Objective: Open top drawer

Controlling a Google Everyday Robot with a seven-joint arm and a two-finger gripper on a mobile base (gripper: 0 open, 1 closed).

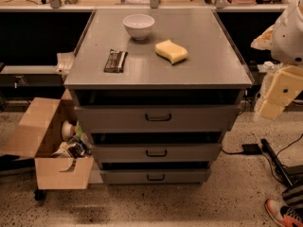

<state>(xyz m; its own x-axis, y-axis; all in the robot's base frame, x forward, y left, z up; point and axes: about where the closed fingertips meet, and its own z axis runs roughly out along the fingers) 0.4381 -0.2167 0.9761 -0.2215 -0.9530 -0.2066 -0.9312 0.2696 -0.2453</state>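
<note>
The top drawer (pixel 157 117) is the widest of three grey drawers in a grey metal cabinet at the centre. It has a small dark bar handle (pixel 158 117) at the middle of its front and a dark gap above it, under the cabinet top. Two narrower drawers (pixel 156 152) (pixel 155 176) sit below it. My gripper (pixel 277 98), with cream-coloured parts under a white arm (pixel 289 32), hangs at the right edge, to the right of the cabinet above top-drawer height and apart from it.
On the cabinet top (pixel 208 65) lie a white bowl (pixel 138 25), a yellow sponge (pixel 171 51) and a dark packet (pixel 115 61). An open cardboard box (pixel 47 145) of rubbish stands left. Cables, a power brick (pixel 251 149) and a shoe (pixel 284 213) lie on the floor at the right.
</note>
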